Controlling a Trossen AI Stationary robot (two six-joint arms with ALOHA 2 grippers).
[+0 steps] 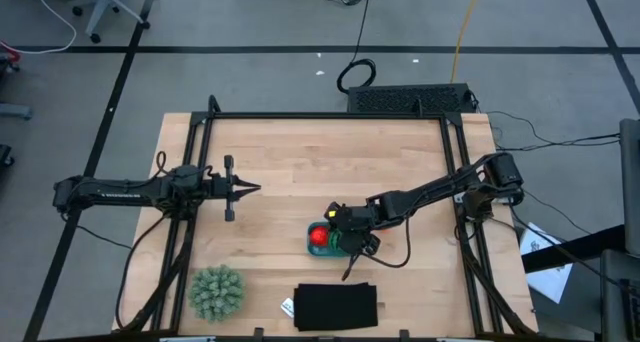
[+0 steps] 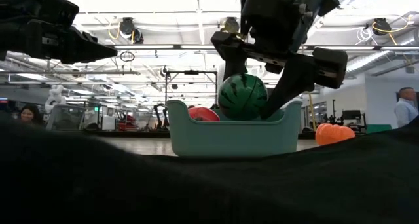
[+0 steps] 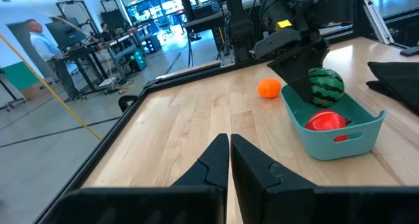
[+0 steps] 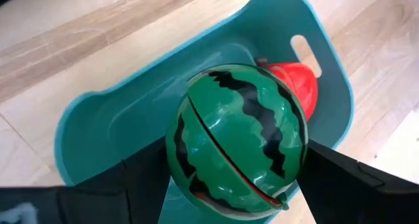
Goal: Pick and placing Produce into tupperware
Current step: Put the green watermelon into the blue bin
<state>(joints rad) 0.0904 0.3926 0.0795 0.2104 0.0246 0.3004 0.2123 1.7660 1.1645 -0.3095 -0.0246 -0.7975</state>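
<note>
Holding watermelon [image 4: 236,140] in right gripper [image 4: 229,165] over tub [image 2: 229,137]; tomato [image 3: 325,120] inside; left gripper [image 3: 229,160] pressed together, idle

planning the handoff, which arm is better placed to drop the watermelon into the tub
Right. The right gripper is shut on the watermelon directly over the teal tub, beside the red piece. The left gripper is shut, empty, and well away across the table.
</note>
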